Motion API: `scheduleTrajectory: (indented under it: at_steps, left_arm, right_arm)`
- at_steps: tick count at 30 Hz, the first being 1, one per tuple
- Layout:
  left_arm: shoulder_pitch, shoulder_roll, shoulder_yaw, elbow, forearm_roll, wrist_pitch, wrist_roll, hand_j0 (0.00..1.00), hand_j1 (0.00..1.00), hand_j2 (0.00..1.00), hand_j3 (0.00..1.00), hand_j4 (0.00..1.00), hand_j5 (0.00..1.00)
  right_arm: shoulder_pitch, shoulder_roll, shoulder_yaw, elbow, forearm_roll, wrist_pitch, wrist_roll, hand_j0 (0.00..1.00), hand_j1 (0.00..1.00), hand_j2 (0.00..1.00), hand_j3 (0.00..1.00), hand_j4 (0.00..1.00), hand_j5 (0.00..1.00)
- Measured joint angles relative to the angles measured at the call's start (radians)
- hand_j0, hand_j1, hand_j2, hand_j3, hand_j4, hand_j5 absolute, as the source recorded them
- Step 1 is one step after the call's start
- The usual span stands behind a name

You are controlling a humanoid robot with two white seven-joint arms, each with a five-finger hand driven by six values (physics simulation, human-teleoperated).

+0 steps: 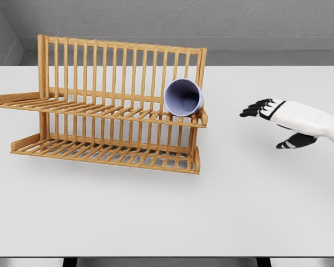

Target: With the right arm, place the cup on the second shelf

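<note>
We see the lavender cup (183, 97) lying tipped on the wooden dish rack's (108, 105) upper shelf, propped against the slats, while our right hand (273, 119) hangs empty, fingers spread, well apart.

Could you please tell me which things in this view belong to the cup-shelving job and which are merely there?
Job: cup, lying on its side on the rack's upper shelf; rack; right hand, open, apart from the cup.
Merely there: table.

Lavender cup (183, 97), tan wooden rack (108, 111), white table (167, 211).
</note>
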Motion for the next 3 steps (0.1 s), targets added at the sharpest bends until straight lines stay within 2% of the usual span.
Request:
scheduleTrajectory:
  at_steps: [3]
  left_arm:
    - [0.0,0.0,0.0,0.0,0.0,0.0,0.0,1.0,1.0,1.0,1.0,1.0,1.0]
  right_arm:
    - [0.008,0.049,-0.063,0.019,0.017,0.002,0.0,1.0,1.0,1.0,1.0,1.0,1.0]
